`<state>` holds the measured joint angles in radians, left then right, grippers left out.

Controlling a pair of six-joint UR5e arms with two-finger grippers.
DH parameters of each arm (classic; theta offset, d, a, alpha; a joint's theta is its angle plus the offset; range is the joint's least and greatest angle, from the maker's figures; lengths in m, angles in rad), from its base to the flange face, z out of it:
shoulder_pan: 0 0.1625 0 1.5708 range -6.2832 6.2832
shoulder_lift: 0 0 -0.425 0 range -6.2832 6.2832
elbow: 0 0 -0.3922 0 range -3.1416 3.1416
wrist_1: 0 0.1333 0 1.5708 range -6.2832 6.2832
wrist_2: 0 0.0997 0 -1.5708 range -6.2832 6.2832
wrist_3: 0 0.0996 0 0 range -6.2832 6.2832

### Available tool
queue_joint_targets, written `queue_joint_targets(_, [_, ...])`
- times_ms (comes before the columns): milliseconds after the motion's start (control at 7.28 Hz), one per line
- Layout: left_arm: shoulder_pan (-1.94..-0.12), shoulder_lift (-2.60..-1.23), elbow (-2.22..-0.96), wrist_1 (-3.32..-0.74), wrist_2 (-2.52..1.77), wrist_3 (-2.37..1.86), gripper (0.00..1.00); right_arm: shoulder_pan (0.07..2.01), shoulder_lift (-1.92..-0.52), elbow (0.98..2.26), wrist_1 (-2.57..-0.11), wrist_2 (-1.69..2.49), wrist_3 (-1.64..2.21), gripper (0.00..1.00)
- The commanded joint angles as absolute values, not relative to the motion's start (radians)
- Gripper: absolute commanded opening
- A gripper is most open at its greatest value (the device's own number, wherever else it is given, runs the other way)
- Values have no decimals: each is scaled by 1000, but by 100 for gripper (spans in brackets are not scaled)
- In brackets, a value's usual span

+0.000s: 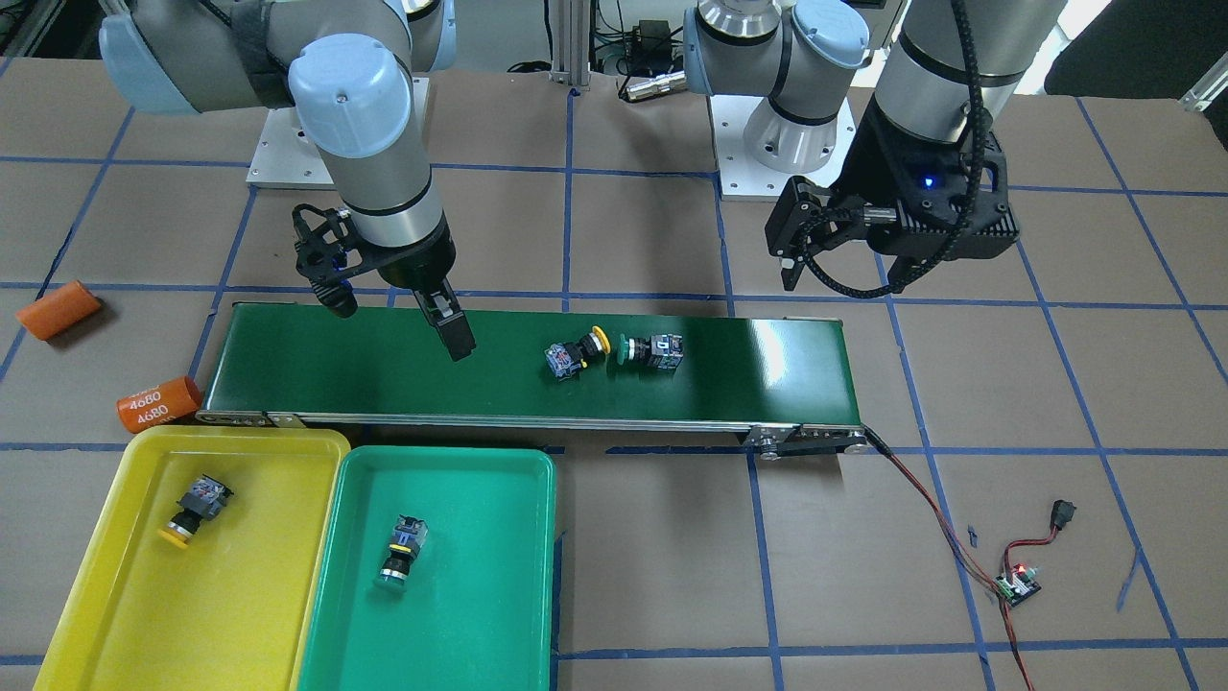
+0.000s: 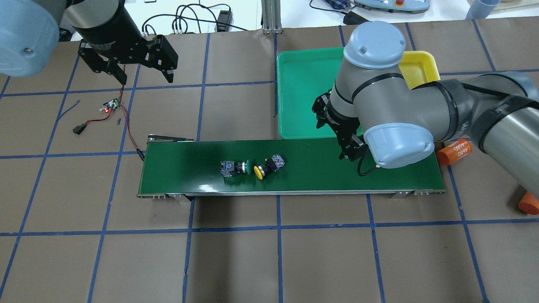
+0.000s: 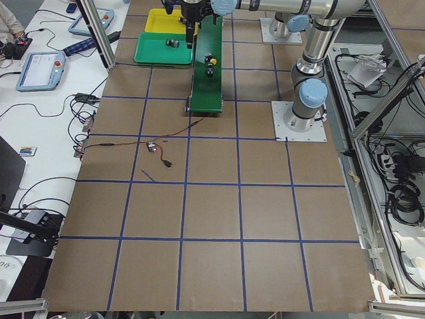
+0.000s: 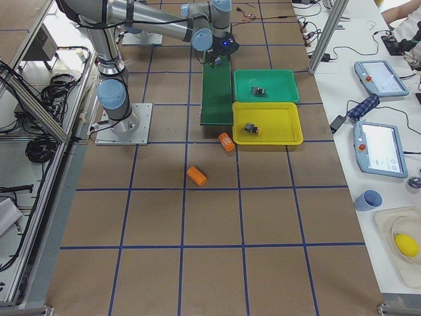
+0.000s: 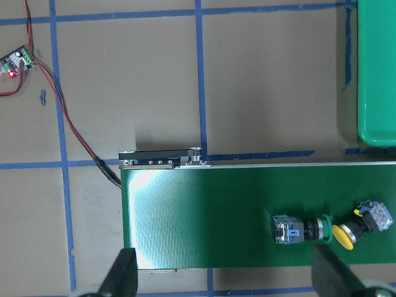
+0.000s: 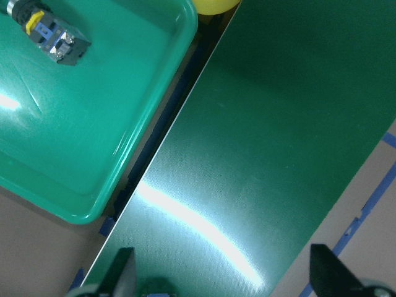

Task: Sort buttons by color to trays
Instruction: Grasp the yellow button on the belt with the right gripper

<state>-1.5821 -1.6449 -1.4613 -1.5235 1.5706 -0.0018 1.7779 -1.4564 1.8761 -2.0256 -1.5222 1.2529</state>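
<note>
Brown paper with a blue tape grid covers the worktop on my feeds. Along its middle runs a long dark green conveyor belt.

The yellow tray and the green tray sit side by side and touching. They are against the belt's long edge away from the robot, at the belt's right end.

The left fingers are spread wide and empty, high over the belt's left end. The right fingers are also spread and empty, well above the belt's right half beside the green tray's corner.

Two orange cylinders lie past the belt's right end, one marked 4680 touching the yellow tray's corner and the plain one apart from it.

Near the belt's middle, a yellow button and a green button lie on their sides, cap to cap. I cannot tell whether the caps touch.

A second yellow button lies in the yellow tray, and a second green button lies in the green one, each in the half nearer the belt.

A small circuit board with red wires lies beyond the belt's left end.
</note>
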Motion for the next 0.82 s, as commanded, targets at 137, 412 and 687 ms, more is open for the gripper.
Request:
queue_joint_targets(137, [-1580, -1654, -1450, -1525, 1566, -3, 100, 1810, -1431, 1902, -2040, -1519, 1307, 100])
queue_joint_targets(412, [-1580, -1651, -1451, -1523, 1562, -3, 100, 1847, -1401, 1934, -2165, -1525, 1315, 100])
queue_joint_targets(687, [-1577, -1646, -1457, -1517, 1563, -3, 100, 1879, -1368, 1944, -2235, -1526, 1376, 100])
